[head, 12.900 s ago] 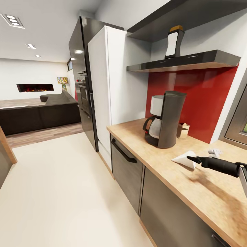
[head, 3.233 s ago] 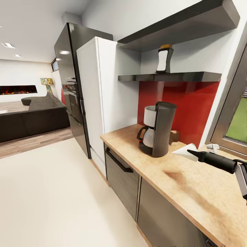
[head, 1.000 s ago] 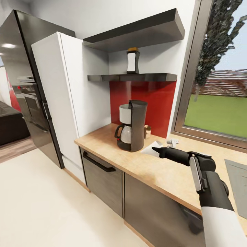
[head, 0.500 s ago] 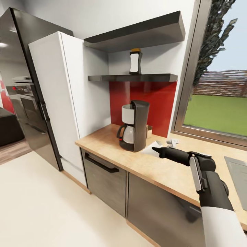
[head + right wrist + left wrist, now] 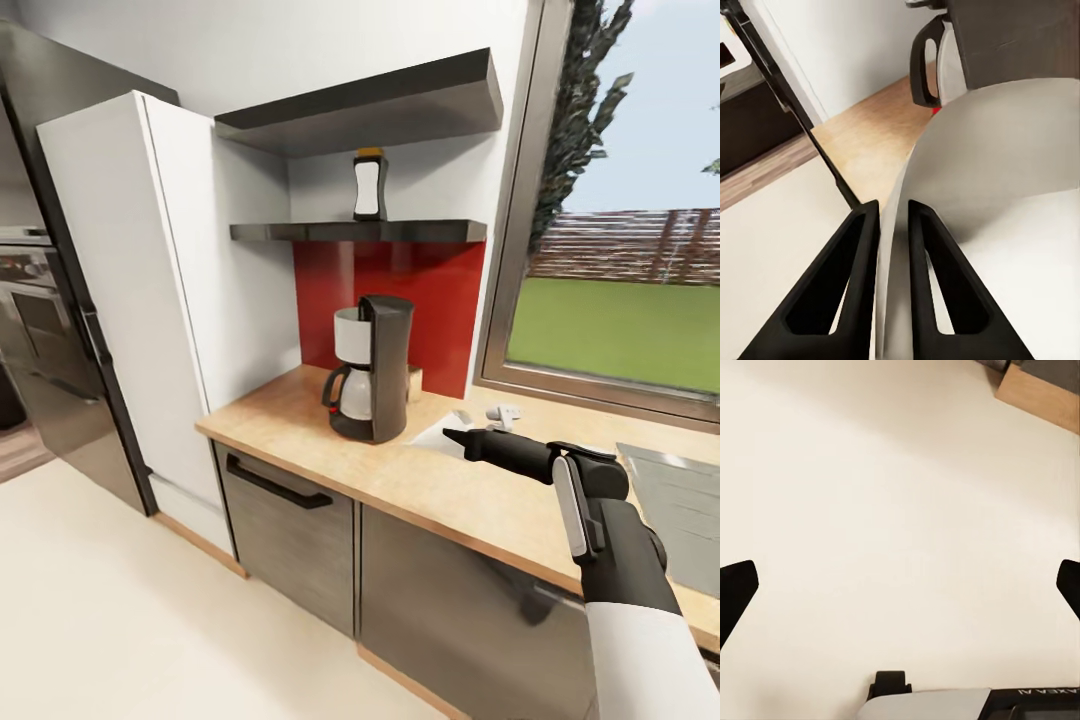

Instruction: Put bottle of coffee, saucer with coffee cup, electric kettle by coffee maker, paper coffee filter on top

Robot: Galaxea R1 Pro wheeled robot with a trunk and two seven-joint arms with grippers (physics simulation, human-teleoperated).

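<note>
The black coffee maker (image 5: 372,378) with its silver carafe stands on the light-wood countertop (image 5: 300,430) before a red backsplash. On the lower wall shelf (image 5: 400,231) above it stands the bottle of coffee (image 5: 369,185), dark with a white label and yellow cap. My right gripper (image 5: 450,436) hovers over the counter just right of the machine, shut on the white paper coffee filter (image 5: 430,437). In the right wrist view the fingers (image 5: 862,247) pinch the filter (image 5: 997,172), with the carafe handle (image 5: 924,67) beyond. My left gripper (image 5: 900,585) hangs open over cream floor.
A tall white cabinet (image 5: 130,290) and dark appliances (image 5: 40,340) stand left of the counter. A large window (image 5: 620,300) lies right of the shelves. A small white object (image 5: 503,412) sits near the sill. A grey inset panel (image 5: 685,500) occupies the counter's right end.
The whole picture has shifted left as the camera turned right, showing more window. My right gripper keeps the filter in the same pose, right of the coffee maker.
</note>
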